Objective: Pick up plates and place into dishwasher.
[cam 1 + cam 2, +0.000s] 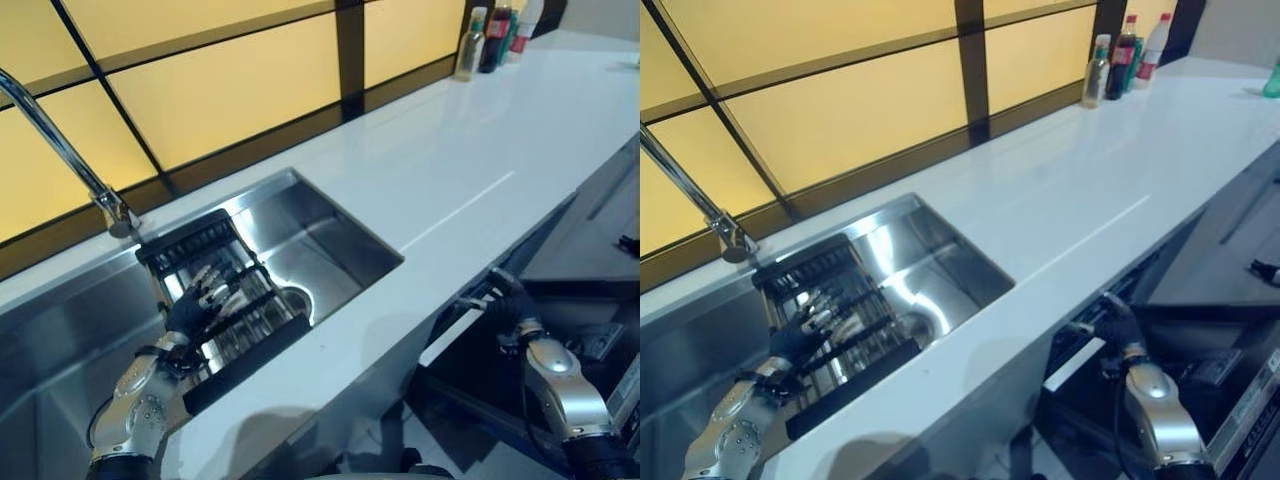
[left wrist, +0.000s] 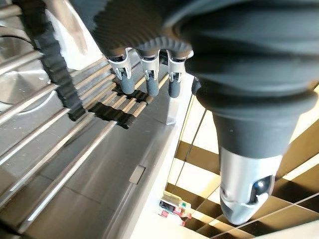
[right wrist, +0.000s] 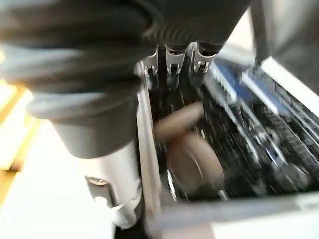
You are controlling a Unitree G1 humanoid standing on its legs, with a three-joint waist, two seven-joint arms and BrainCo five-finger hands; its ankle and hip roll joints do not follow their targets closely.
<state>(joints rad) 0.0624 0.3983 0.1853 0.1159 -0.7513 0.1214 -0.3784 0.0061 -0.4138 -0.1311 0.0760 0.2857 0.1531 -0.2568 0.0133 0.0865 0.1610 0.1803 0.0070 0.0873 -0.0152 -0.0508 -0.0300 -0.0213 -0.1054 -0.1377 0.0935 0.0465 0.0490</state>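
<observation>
Left eye view: left hand (image 1: 195, 305) above sink rack (image 1: 225, 300).

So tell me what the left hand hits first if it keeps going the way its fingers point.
Most likely the metal bars of the drying rack in the sink: the left hand hovers with straight fingers just above them, though the exact gap is hard to judge.

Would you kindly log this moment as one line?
left hand: open over black-slatted metal rack in steel sink | right hand: at open dishwasher, fingers unclear | plate: none held
</observation>
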